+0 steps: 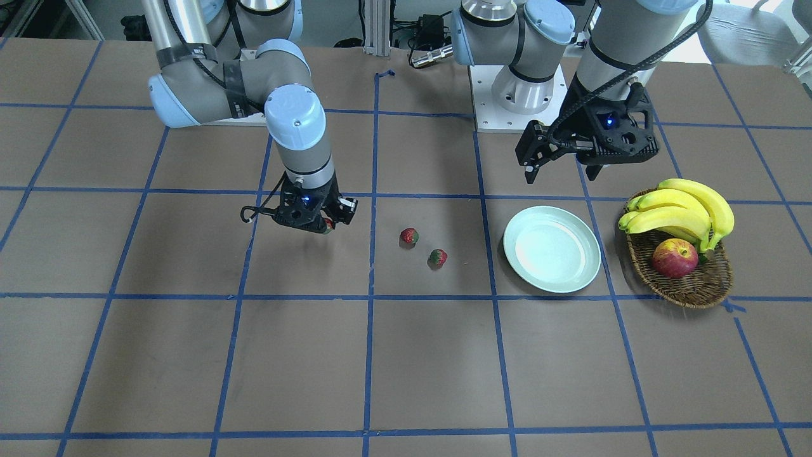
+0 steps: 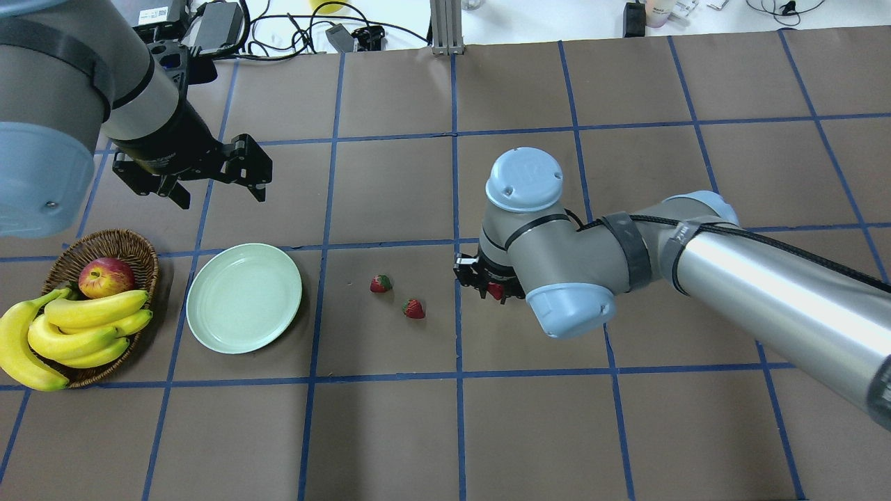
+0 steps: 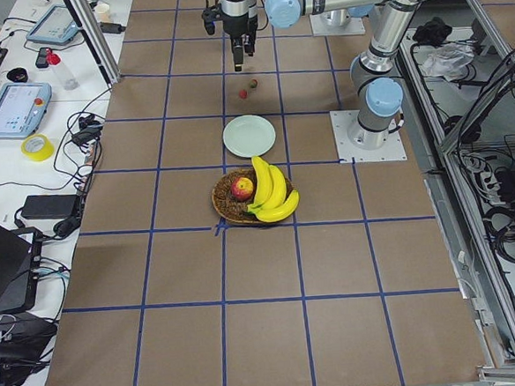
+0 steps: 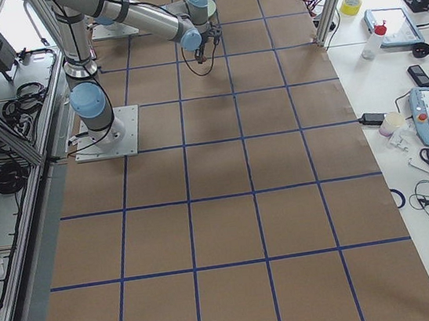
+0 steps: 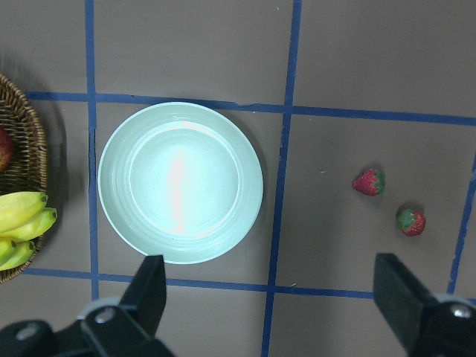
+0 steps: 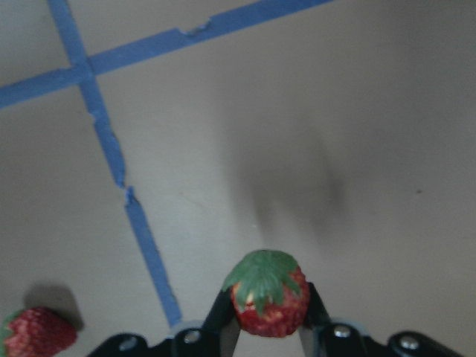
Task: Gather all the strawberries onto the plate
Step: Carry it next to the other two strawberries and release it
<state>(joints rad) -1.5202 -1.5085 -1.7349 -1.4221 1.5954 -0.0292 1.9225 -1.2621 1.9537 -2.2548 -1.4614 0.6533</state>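
My right gripper [image 2: 495, 291] is shut on a strawberry [image 6: 266, 293] and holds it a little above the table; the berry shows red under the wrist in the front view [image 1: 328, 224]. Two more strawberries lie on the table, one [image 2: 380, 283] nearer the plate and one [image 2: 413, 308] beside it; they also show in the left wrist view [image 5: 369, 181] [image 5: 411, 221]. The pale green plate [image 2: 209, 327] is bare, left of the berries. My left gripper [image 5: 271, 312] is open and empty, high above the table behind the plate.
A wicker basket [image 2: 143, 254] with bananas [image 2: 76, 332] and an apple [image 2: 106, 277] stands just left of the plate. Blue tape lines grid the brown table. The right arm's elbow [image 2: 571, 313] hangs over the table right of the berries.
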